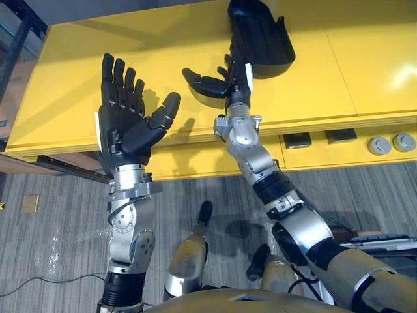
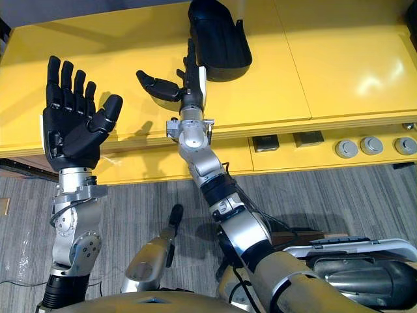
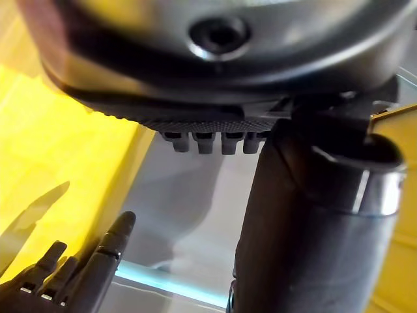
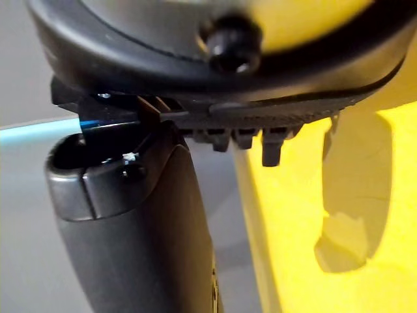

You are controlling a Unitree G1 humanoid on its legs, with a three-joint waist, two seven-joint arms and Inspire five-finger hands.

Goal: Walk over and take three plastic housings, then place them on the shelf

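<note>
The right hand point(image 1: 232, 83) is reaching out over the yellow table point(image 1: 352, 59) with its fingers point(image 1: 229, 62) stretched straight and its thumb spread wide to the left, so it is open and gripping nothing. Whether its fingertips are touching the black plastic housing point(image 1: 260, 39), I cannot tell for sure. The housing is resting on the tabletop toward the far side, beyond that hand. Its long axis is running away from the robot across the depth of the table, leaning a little to the right at the near end. The broader, rounded end is pointing back toward the robot, and the narrower end is pointing away, cut off by the edge of the head views. Its hollow side seems to be facing up, with a thin wall standing along its right edge. The left hand point(image 1: 127, 111) is hanging in the air well apart from the housing, above the table's front edge, palm toward the head and fingers straight, open and empty. Two dark boxes point(image 1: 298, 140) and round grey discs are sitting on a lower yellow shelf, above the grey carpet point(image 1: 58, 228).
</note>
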